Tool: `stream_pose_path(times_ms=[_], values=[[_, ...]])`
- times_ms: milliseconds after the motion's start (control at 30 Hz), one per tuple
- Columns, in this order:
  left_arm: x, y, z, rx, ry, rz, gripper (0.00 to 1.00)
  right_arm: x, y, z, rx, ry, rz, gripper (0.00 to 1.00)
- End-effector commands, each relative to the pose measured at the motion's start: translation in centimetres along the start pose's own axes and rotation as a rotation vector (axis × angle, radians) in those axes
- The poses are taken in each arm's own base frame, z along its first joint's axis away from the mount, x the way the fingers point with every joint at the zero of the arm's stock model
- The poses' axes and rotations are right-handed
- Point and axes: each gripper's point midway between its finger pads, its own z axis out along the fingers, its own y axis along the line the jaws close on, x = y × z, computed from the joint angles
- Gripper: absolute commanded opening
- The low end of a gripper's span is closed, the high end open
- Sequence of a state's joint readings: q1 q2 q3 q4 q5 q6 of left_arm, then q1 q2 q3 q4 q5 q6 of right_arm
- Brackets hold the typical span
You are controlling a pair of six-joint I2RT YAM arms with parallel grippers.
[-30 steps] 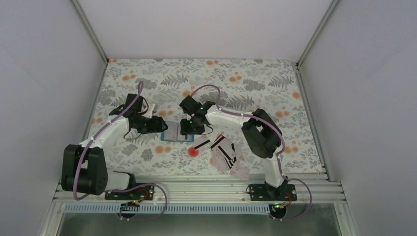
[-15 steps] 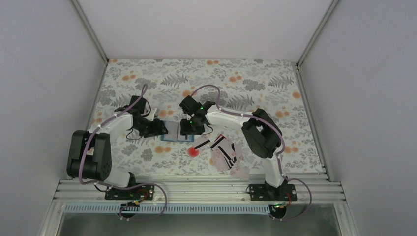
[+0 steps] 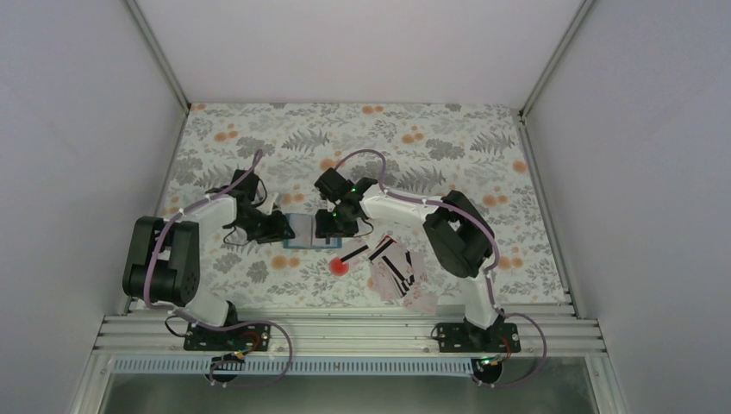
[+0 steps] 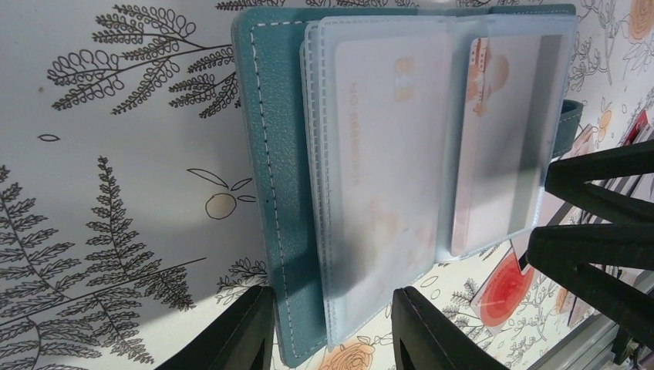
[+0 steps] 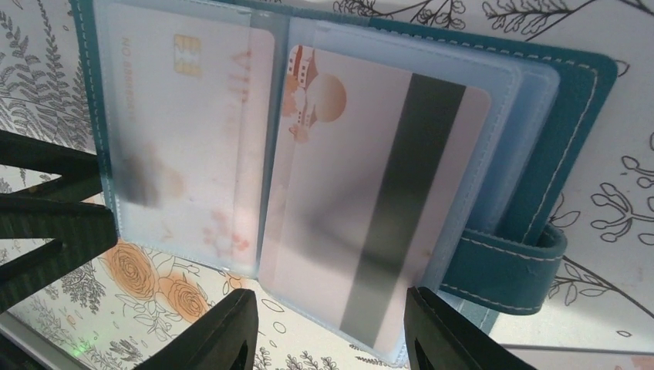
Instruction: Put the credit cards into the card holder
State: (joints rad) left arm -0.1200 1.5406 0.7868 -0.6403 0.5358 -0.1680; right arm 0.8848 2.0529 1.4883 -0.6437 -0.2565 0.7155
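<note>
The blue card holder lies open on the flowered cloth between my two grippers. Its teal cover and closing tab show in the wrist views. A pale credit card sits in the left clear sleeve. A credit card with a black stripe lies in the right sleeve. My right gripper is part open at that striped card's long edges. My left gripper straddles the near corner of the holder's left half, fingers close to both edges; whether they press it does not show. Several more credit cards lie to the right.
A round red spot lies on the cloth just in front of the holder, next to the loose cards. The metal rail with both arm bases runs along the near edge. White walls close in the cloth on three sides.
My left gripper has come down beside the holder, its jaws narrowing. The right arm and the holder have not moved.
</note>
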Motion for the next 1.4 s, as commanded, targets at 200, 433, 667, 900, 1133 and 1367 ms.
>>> stream_pose_path(times_ms=[200,433,667,900,1133,1367], values=[[0.2,-0.1,0.5,0.025,0.015,0.003,0.38,1.6,-1.6,-0.5,0.049,0.034,0.047,0.49],[0.3,-0.2,0.5,0.031,0.02,0.006,0.38,0.9,-0.1,-0.1,-0.023,0.02,0.02,0.49],[0.3,-0.2,0.5,0.033,0.022,0.007,0.38,0.3,0.5,-0.6,-0.018,0.017,0.007,0.49],[0.3,-0.2,0.4,0.032,0.019,0.01,0.37,0.3,0.5,-0.5,0.007,0.032,-0.01,0.49],[0.4,-0.3,0.3,0.033,0.018,0.013,0.37,0.0,1.5,-0.3,-0.032,0.033,-0.033,0.49],[0.4,-0.4,0.3,0.036,0.017,0.016,0.37,0.4,3.6,0.1,-0.085,0.054,-0.093,0.49]])
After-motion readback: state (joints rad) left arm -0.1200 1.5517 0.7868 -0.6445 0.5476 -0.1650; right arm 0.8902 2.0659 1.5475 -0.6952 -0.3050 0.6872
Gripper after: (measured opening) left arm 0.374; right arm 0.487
